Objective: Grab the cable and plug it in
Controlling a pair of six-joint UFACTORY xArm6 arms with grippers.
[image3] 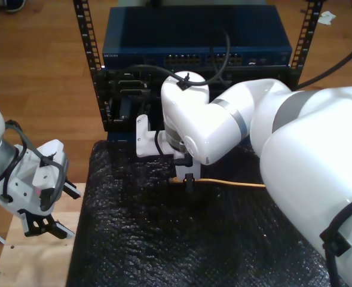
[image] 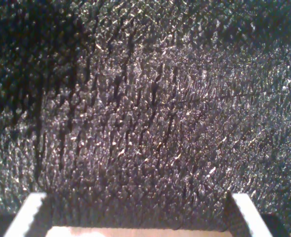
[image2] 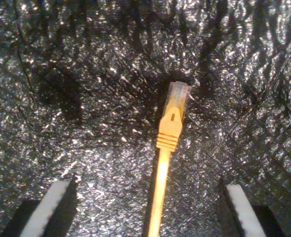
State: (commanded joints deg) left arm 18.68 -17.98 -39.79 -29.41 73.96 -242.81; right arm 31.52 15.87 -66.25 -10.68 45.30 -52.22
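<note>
Open fingers [image2: 46,210] of my second gripper [image2: 145,207] straddling yellow cable [image2: 169,131] on black mat [image2: 86,98]; my first gripper [image: 140,217] open too.

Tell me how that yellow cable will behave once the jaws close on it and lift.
The cable is long and thin, so it will likely droop and trail behind my second gripper, whose jaws stand open either side of it. It probably weighs little. Its clear plug looks like small hard plastic, so it may be fragile; gripping the ribbed boot seems safer.
</note>
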